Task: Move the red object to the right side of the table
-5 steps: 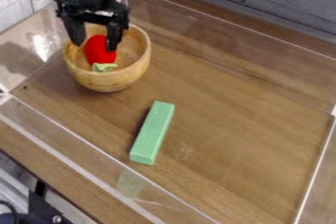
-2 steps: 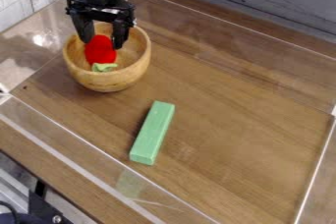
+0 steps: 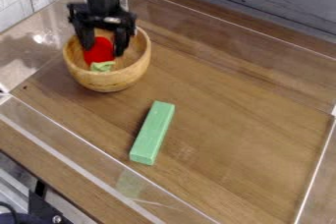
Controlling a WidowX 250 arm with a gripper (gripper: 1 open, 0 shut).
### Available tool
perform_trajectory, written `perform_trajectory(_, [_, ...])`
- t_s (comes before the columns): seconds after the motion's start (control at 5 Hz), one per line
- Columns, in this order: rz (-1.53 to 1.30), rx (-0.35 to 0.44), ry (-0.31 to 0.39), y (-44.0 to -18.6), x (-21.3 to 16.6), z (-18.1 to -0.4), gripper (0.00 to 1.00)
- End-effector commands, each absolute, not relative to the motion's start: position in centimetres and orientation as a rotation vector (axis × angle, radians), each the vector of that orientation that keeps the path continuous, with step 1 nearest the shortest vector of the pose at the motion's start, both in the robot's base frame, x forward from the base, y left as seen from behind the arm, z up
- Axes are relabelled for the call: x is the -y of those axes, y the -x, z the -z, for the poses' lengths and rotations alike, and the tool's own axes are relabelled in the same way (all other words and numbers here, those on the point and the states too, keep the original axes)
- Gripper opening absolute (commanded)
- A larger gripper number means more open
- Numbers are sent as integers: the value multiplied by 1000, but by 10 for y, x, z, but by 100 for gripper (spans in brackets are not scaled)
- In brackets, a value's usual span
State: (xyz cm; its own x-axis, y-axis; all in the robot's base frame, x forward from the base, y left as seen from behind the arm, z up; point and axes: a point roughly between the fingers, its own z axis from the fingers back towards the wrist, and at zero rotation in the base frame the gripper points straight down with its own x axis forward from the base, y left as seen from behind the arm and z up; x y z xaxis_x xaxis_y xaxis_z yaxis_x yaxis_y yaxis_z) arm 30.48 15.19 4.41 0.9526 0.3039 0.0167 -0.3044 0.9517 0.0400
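Observation:
The red object (image 3: 98, 49), a small strawberry-like toy with a pale green end, lies inside the wooden bowl (image 3: 109, 74) at the table's (image 3: 237, 90) back left. My black gripper (image 3: 100, 46) points straight down into the bowl. It is open, its two fingers standing on either side of the red toy, partly hiding it. I cannot tell whether the fingers touch it.
A long green rectangular block (image 3: 153, 132) lies on the wood-grain top in front of the bowl, toward the middle. Low clear plastic walls (image 3: 79, 174) edge the table on all sides.
The gripper has sunk lower into the bowl, so its open fingers now straddle the red object. The toy, the bowl and the green block have not moved.

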Motion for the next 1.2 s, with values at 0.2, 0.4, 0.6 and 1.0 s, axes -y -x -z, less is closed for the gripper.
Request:
perform_trajectory(0.2, [-374,57,-59,-318,-152,-59,0])
perform_trajectory(0.4, [-432,96,-57,-318,-153,-82,0])
perform_trajectory(0.6, [-416,141,-49,-322,-147,-101,0])
perform_trajectory(1.0, [-312,235,-29,-338,-104,-138,0])
